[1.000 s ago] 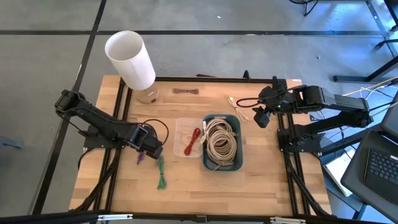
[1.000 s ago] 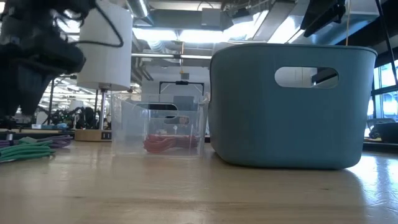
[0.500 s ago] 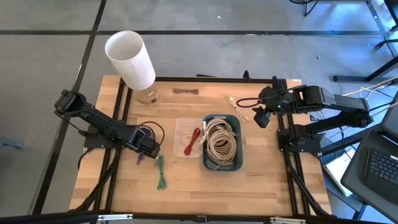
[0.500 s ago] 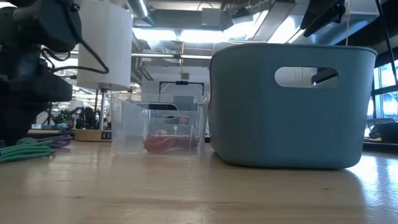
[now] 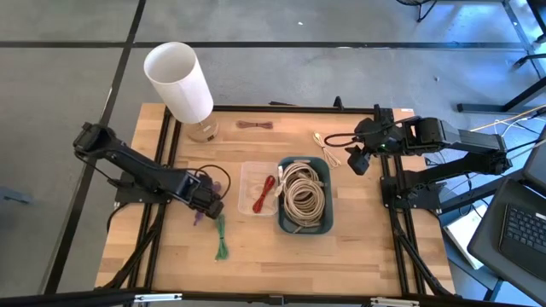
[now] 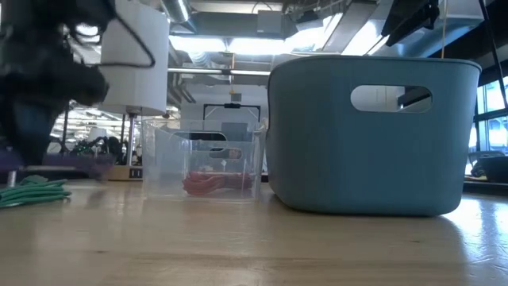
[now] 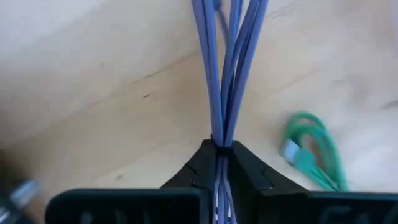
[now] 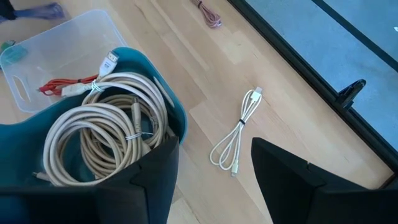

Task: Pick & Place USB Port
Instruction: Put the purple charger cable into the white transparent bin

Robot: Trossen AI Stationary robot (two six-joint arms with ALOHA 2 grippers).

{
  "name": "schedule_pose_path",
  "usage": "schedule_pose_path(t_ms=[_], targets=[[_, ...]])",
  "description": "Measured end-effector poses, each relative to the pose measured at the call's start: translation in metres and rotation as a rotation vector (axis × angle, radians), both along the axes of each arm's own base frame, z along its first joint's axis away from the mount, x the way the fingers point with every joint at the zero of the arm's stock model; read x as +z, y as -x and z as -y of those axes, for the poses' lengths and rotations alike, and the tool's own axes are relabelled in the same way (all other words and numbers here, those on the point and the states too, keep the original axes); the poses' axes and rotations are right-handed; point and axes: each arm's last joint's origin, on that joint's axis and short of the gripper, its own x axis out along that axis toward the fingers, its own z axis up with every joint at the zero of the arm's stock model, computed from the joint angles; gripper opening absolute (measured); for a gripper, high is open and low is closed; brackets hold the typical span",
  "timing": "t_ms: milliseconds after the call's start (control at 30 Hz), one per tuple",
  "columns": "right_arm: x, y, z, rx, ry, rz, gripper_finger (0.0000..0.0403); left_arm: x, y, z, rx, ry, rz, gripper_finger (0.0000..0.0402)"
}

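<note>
The green cable (image 5: pixel 221 237) lies nearest the table's (image 5: pixel 358 247) front edge, left of the blue bin (image 5: pixel 328 223). Just behind it, also left of the bin, the left gripper (image 5: pixel 205 207) is clamped on the purple cable (image 7: pixel 219 81), whose strands run straight out from between its closed fingers (image 7: pixel 202 163) over the wood; in the low view the cable hangs clear of the table. The clear tray (image 5: pixel 246 173) stands touching the bin's left side, with a red cable (image 5: pixel 264 192) in it. The bin holds coiled beige cables (image 5: pixel 303 189). Behind and right of the bin the right gripper (image 5: pixel 359 159) hovers with its fingers (image 8: pixel 154 180) apart, holding nothing. A white cable (image 8: pixel 239 130) lies on the table just behind the bin. A brown cable (image 5: pixel 253 125) lies farther back, left of the bin, and the white lamp (image 5: pixel 179 81) stands at the far left corner.
</note>
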Motion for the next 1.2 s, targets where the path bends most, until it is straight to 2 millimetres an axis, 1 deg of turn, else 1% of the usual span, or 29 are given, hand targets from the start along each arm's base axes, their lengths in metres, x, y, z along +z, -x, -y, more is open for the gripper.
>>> schedule_pose_path(t_ms=[133,200,300,400,500,567,633,733,967,1033,1100,1200], targets=[[0.0,0.0,0.0,0.0,0.0,0.0,0.0206,0.039,-0.003,0.0,0.0,-0.055,0.043,0.0017],[0.0,0.0,0.0,0.003,0.002,-0.001,0.0206,0.061,-0.004,-0.001,0.012,-0.108,0.122,0.0017],[0.0,0.0,0.0,0.006,0.011,-0.004,0.0206,0.095,-0.007,-0.004,0.069,-0.202,0.346,0.0017],[0.001,-0.001,0.0,0.015,0.019,0.001,0.0206,0.123,-0.017,-0.006,0.132,-0.282,0.632,0.0017],[0.001,-0.001,0.0,0.016,0.02,0.003,0.0206,0.145,-0.034,-0.005,0.109,-0.279,0.883,0.0017],[0.001,-0.001,0.0,0.015,0.02,0.002,0.0206,0.155,-0.046,-0.006,0.097,-0.282,1.0,0.0017],[0.001,-0.001,0.0,0.015,0.02,0.002,0.0206,0.157,-0.056,-0.007,0.095,-0.276,1.055,0.0017],[0.001,-0.001,0.0,0.016,0.02,0.002,0.0206,0.148,-0.07,-0.01,0.109,-0.226,1.033,0.0017],[0.0,-0.001,0.0,0.015,0.011,0.003,0.0206,0.102,-0.107,-0.008,0.127,-0.066,0.865,0.0016],[0.0,-0.001,0.0,0.015,0.01,0.003,0.0206,0.094,-0.117,-0.008,0.113,-0.043,0.811,0.0016],[0.0,-0.001,0.0,0.015,0.01,0.002,0.0206,0.097,-0.126,-0.008,0.094,-0.038,0.783,0.0016],[0.0,-0.001,0.0,0.015,0.01,0.001,0.0206,0.11,-0.134,-0.01,0.077,-0.056,0.698,0.0016]])
